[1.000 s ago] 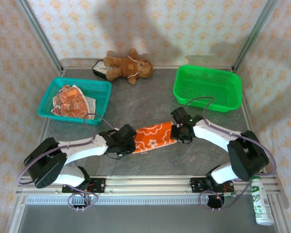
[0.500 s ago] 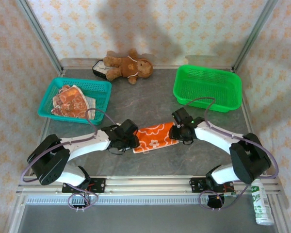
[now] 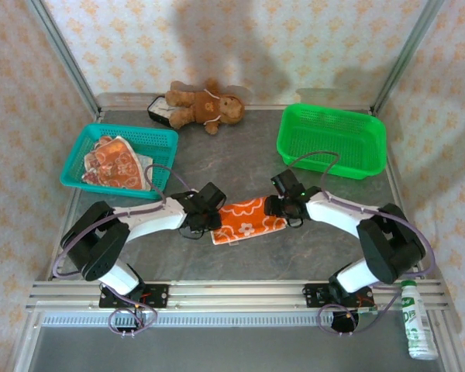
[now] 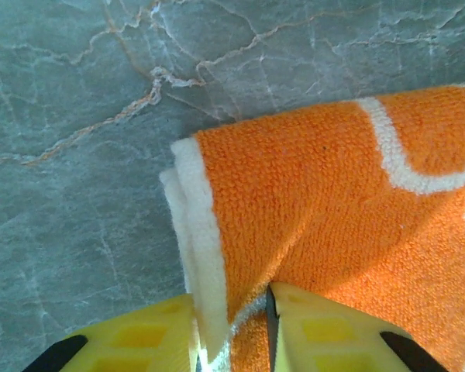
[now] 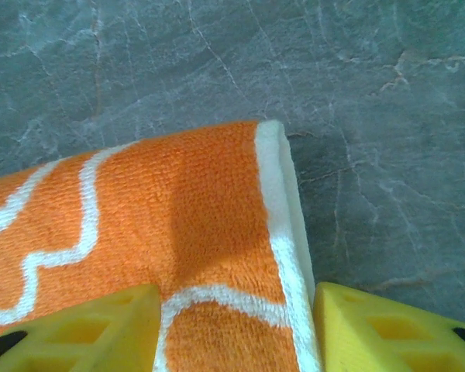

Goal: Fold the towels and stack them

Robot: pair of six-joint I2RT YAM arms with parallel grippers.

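My left gripper point(image 4: 231, 314) is still closing around the doubled end of the orange terry-cloth towel with white flowers point(image 4: 333, 194), the cream hem bunched between the yellow fingers; my right gripper point(image 5: 236, 306) stands open, its fingers straddling the other end without clamping it, the hem close against the outer finger; the towel itself lies as a folded strip on the grey marbled tabletop point(image 3: 240, 167), midway across and between my two wrists. The danger, as I judge it, is an uneven grip; if the left lifts while the right is slack, the strip will drag and the fold will open; if the right closes where it is, it may catch the top layer alone and leave the under layer behind; the left's bite may also be shallow enough to slip. My wrist cameras give me the layered edges and the fingers' placing, which the top camera is too far off to resolve; from above I get the strip's slant, then the teal plastic basket point(image 3: 132, 130) holding more patterned orange cloths point(image 3: 112, 163), the bright green mesh basket point(image 3: 329, 108), and farthest the brown plush teddy bear point(image 3: 201, 107).
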